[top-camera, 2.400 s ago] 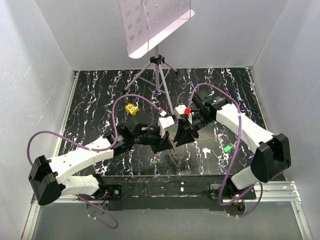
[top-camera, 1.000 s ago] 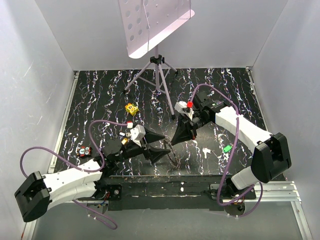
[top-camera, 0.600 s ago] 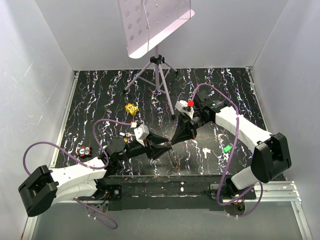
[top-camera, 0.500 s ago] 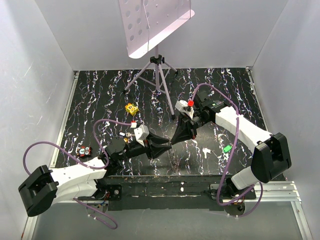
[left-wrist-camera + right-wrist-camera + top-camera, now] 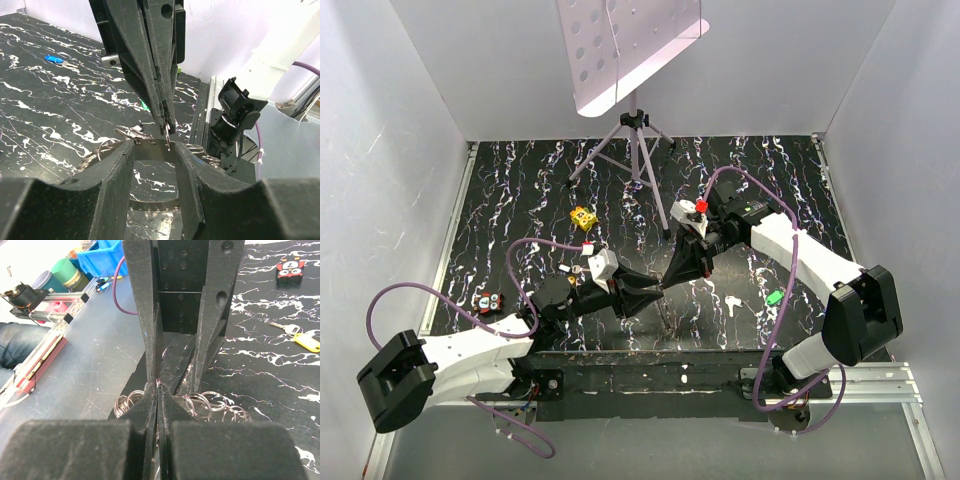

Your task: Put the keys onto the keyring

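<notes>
The keyring [image 5: 664, 312] hangs edge-on between my two grippers above the near middle of the table. In the left wrist view it is a flat ring [image 5: 155, 204] spanning the gap between my left fingers [image 5: 116, 170], with small wire rings along its edge. My left gripper [image 5: 650, 290] is part open at its sides. My right gripper [image 5: 670, 279] is shut on its upper edge, as the right wrist view [image 5: 159, 390] shows. A green key [image 5: 774, 297] lies at the right. A blue key [image 5: 52, 59] and a yellow key [image 5: 306, 341] lie on the table.
A yellow block [image 5: 583, 217] sits mid-left. A red and black tag [image 5: 490, 300] lies at the left. A tripod [image 5: 636, 150] with a perforated white plate stands at the back. White walls enclose the black marbled table [image 5: 520, 190].
My left arm has swung back and in toward the right gripper, and its fingers have partly closed from wide open around the keyring. My right gripper has barely moved.
</notes>
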`<action>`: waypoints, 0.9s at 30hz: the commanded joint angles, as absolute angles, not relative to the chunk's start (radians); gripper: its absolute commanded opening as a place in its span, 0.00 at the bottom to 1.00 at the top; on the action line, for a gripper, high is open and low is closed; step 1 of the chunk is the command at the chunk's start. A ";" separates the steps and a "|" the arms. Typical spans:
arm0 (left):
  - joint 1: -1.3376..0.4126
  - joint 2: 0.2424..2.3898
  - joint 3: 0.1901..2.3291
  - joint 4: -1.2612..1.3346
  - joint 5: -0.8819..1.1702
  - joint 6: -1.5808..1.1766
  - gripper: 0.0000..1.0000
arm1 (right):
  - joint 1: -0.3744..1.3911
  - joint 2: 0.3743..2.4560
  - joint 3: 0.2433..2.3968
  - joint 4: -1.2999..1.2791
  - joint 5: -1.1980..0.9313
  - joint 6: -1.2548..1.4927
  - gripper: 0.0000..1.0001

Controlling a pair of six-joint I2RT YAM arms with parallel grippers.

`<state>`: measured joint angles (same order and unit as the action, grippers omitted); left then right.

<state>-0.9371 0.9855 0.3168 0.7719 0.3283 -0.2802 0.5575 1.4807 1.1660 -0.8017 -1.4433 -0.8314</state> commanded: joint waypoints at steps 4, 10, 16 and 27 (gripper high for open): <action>-0.936 0.965 0.339 0.801 0.322 -0.285 0.36 | 0.554 1.463 1.158 -0.773 -1.483 -0.811 0.01; -0.936 0.974 0.341 0.813 0.331 -0.291 0.27 | 0.554 1.465 1.157 -0.769 -1.482 -0.805 0.01; -0.936 0.985 0.357 0.766 0.354 -0.282 0.00 | 0.554 1.466 1.157 -0.769 -1.479 -0.801 0.01; -0.936 0.934 0.593 0.077 0.324 -0.086 0.00 | 0.537 1.460 1.238 -1.027 -1.315 -1.060 0.28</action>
<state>-0.9379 0.9592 0.4767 0.3962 0.3389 -0.1993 0.5495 1.4807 1.1744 -0.8677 -1.3567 -0.8955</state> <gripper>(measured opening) 0.014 0.233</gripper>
